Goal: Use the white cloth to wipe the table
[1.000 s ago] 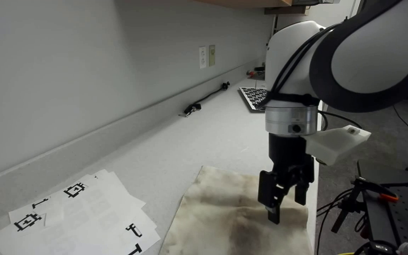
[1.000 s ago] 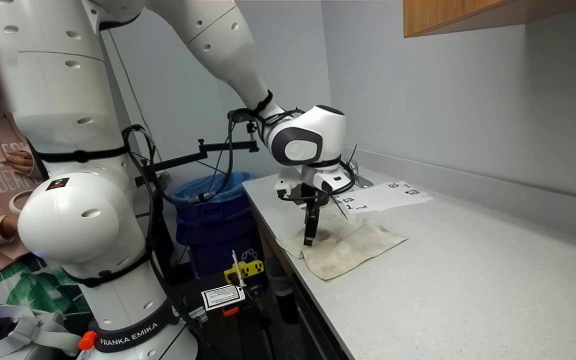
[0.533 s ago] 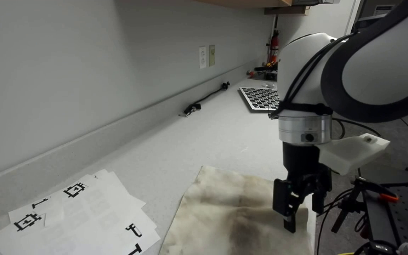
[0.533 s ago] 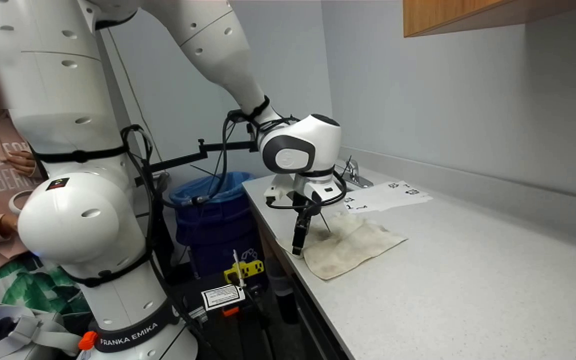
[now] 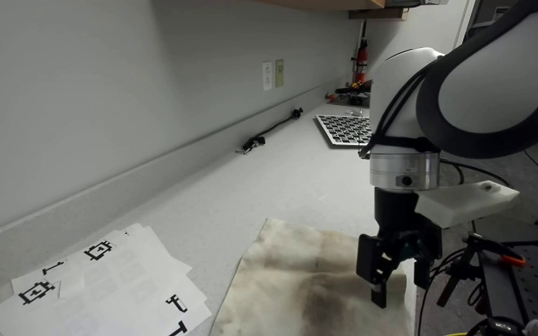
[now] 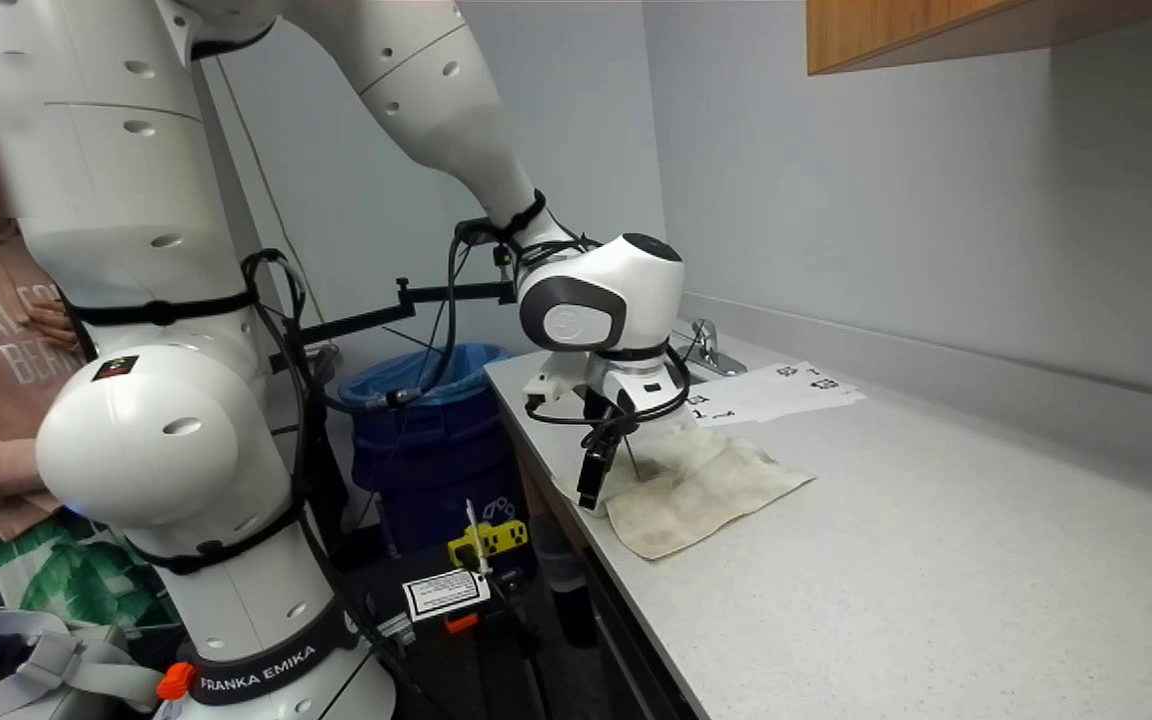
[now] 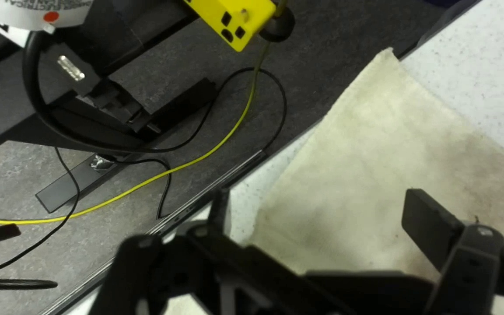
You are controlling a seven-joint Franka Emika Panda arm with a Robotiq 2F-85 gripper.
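The white cloth [image 5: 292, 275] lies spread and wrinkled on the table [image 5: 269, 186], cream with grey-brown stains; it also shows in an exterior view [image 6: 706, 490] and the wrist view [image 7: 365, 166]. One side of it lies along the table's straight front edge. My gripper [image 5: 399, 289] points down over the cloth's side at that edge. In the wrist view my gripper [image 7: 317, 205] has its fingers wide apart with nothing between them; one finger is over the cloth, the other over the bare strip by the edge. In an exterior view the fingertips [image 6: 589, 492] look just above the cloth; contact is unclear.
White paper sheets with black markers [image 5: 110, 284] lie on the table near the cloth. A checkered board [image 5: 346, 129] and a black cable [image 5: 269, 130] lie farther along. A faucet [image 6: 706, 345] stands behind the arm. Past the edge are a blue bin [image 6: 426, 450] and a yellow power strip [image 6: 488, 542].
My gripper has moved toward the table's front edge and a little lower, mostly in the first half second. It now tilts slightly more. The cloth has not moved.
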